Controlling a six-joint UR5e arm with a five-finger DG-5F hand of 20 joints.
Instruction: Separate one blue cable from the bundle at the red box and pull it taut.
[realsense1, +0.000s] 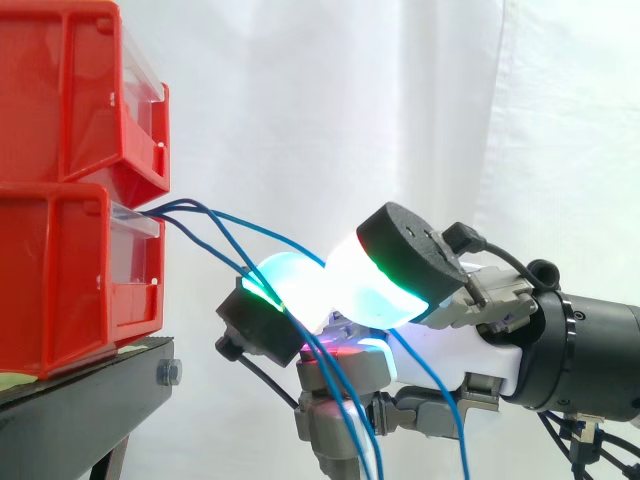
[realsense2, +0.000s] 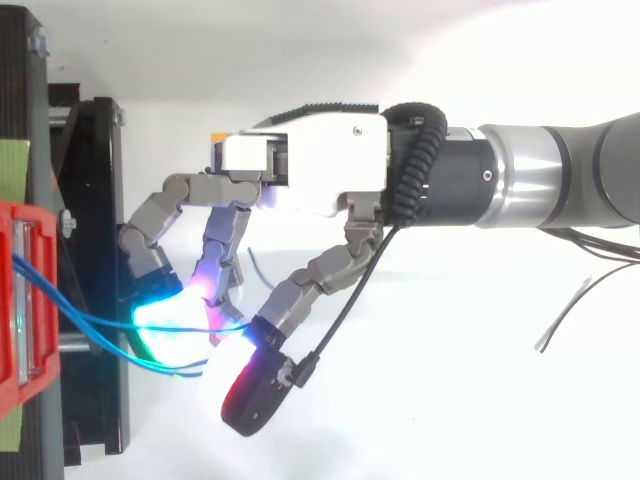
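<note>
Low at centre, we see our hand pinching one blue cable between glowing pads; other cables sag from the red bin at left.

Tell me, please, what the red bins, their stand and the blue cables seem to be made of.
Red bins: glossy moulded plastic, judging by sheen and ribbed walls.
Stand: matte black, probably painted metal, given its bolt.
Blue cables: smooth, flexible sheath, likely plastic or rubber; they hang in soft curves.
</note>
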